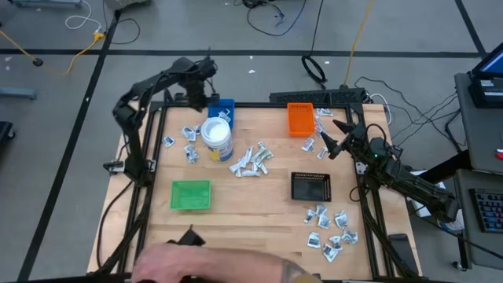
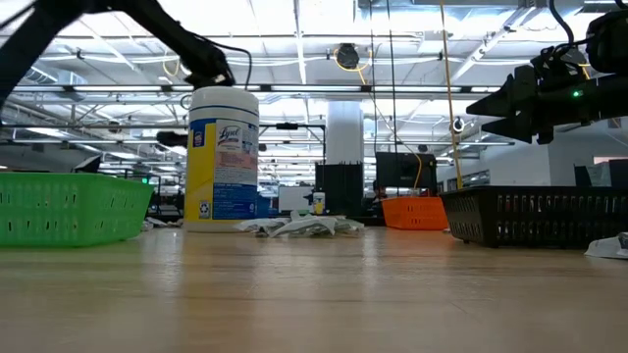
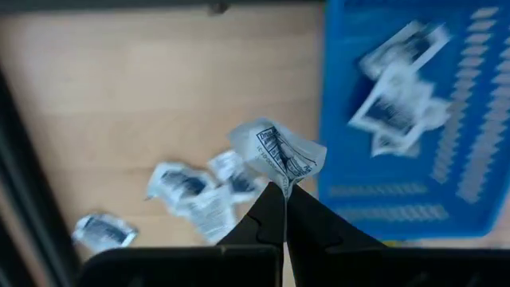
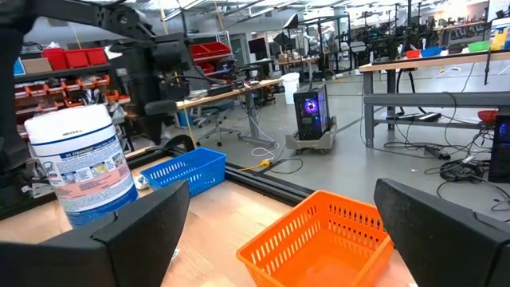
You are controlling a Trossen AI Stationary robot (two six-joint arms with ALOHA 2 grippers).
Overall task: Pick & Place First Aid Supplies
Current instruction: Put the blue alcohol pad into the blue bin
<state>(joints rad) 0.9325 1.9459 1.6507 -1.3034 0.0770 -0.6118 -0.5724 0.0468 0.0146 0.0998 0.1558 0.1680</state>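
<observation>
My left gripper (image 1: 206, 101) hangs at the table's far left, shut on one small white printed packet (image 3: 277, 150), just beside the blue tray (image 3: 414, 119). Two or three such packets (image 3: 394, 96) lie in that tray. More first aid supplies lie loose on the wood below the gripper (image 3: 191, 191), in a heap at the table's middle (image 1: 251, 161), and near the right front corner (image 1: 334, 232). My right gripper (image 1: 334, 140) waits open at the far right, next to the orange tray (image 1: 300, 118), with nothing between its fingers. My left gripper pinches the packet by one crumpled edge (image 3: 285, 177) between its two fingertips (image 3: 271, 203). The fingers come from above, pointing down. The packet is lifted clear of the table, near the blue tray's left wall.
A white tub with a blue label (image 1: 216, 137) stands close to the blue tray. A green tray (image 1: 191, 195) sits near left, a black tray (image 1: 311, 187) right of centre. A person's hand (image 1: 212, 263) reaches in over the near edge.
</observation>
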